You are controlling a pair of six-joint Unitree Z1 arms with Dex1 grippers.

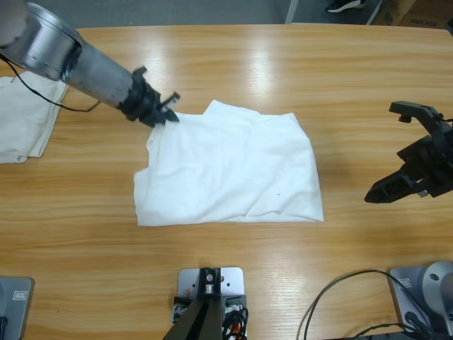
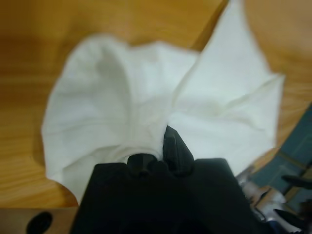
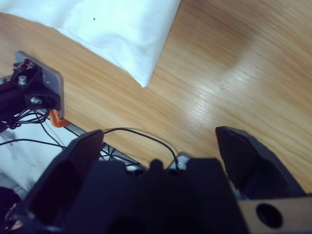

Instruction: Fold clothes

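Observation:
A folded white shirt [image 1: 230, 166] lies in the middle of the wooden table [image 1: 283, 64]. My left gripper [image 1: 167, 113] comes in from the upper left and is shut on the shirt's far left corner; in the left wrist view the white fabric [image 2: 146, 102] bunches up between the jaws. At the right side my right gripper [image 1: 407, 166] stands open over bare wood, apart from the shirt, with nothing between its jaws. The right wrist view catches the shirt's near corner [image 3: 126, 34] beyond that gripper [image 3: 161, 146].
Another white garment [image 1: 25, 117] lies at the table's left edge, behind the left arm. A black cable [image 1: 340, 297] loops along the table's near edge at the right. A person's shoe [image 1: 345, 6] shows on the floor beyond the far edge.

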